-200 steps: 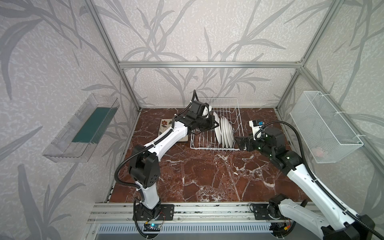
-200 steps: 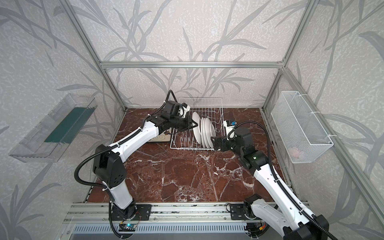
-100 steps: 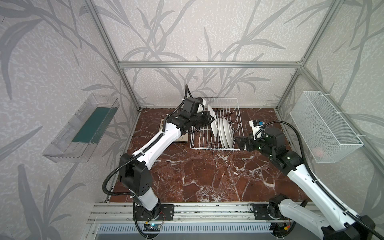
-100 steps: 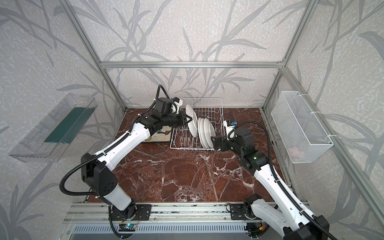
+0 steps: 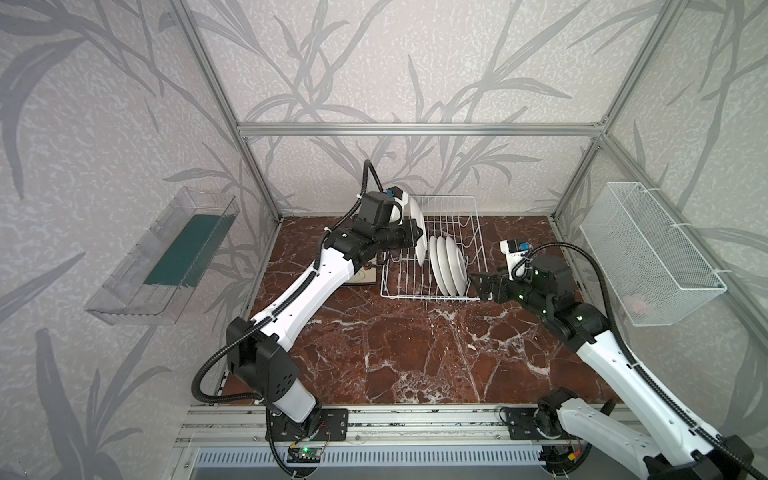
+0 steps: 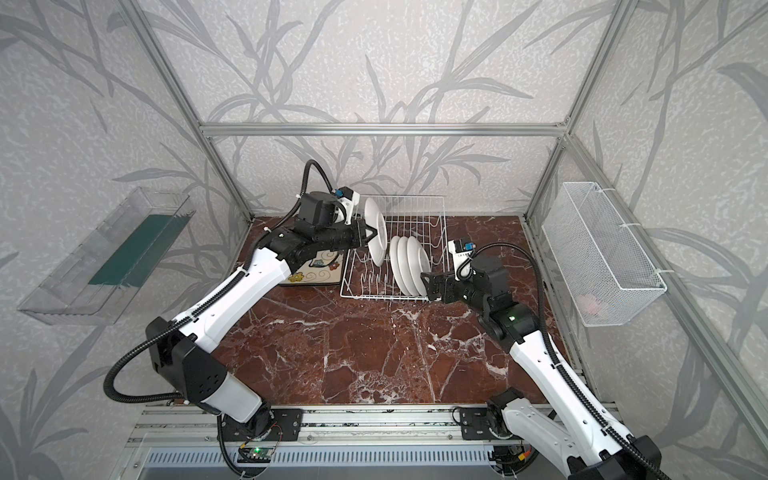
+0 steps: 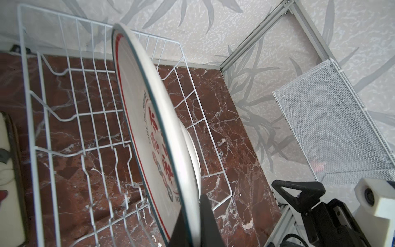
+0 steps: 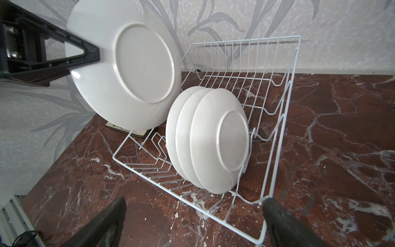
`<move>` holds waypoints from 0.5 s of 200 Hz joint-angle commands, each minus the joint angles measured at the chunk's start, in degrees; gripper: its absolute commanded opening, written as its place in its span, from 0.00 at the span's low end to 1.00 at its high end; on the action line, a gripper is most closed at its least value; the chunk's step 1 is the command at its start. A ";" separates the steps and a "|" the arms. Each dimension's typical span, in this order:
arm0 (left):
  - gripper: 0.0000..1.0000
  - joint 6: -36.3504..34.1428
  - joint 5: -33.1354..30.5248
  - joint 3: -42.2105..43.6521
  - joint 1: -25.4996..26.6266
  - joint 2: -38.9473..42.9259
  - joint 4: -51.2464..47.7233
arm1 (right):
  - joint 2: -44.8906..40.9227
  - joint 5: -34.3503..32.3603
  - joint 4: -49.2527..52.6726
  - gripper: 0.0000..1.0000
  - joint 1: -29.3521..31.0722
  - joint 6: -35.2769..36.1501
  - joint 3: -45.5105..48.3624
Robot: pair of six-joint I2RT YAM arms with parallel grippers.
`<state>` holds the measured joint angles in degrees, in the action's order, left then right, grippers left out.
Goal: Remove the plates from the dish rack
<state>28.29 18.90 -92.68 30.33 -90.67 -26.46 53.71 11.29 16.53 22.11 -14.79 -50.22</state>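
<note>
Marble top (image 5: pixel 415 353) open; L gripper (image 5: pixel 413 239) clamps plate (image 8: pixel 124 70) rim over rack (image 5: pixel 449 196) edge; R gripper (image 5: pixel 478 286) apart.

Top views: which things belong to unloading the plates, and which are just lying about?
Job: dish rack, gripped round plate, three racked round plates, flowered square plate beside the rack.
Lying about: clear wall tray, white mesh basket.

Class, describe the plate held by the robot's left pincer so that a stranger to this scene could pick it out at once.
Find the white wire dish rack at the back of the red marble table. At its left end a round white plate sits clamped in the black left pincer. Unlike the three plates slotted together in the rack, it is raised and stands apart.
</note>
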 commanded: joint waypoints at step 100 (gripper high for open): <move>0.00 -28.16 -21.31 0.55 0.97 11.27 0.50 | 5.46 10.50 -3.56 0.99 -3.33 -7.46 -7.95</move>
<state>10.50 4.51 -92.88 30.68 -81.91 -28.32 58.17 17.58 14.85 20.12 -18.79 -54.57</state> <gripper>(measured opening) 0.073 0.990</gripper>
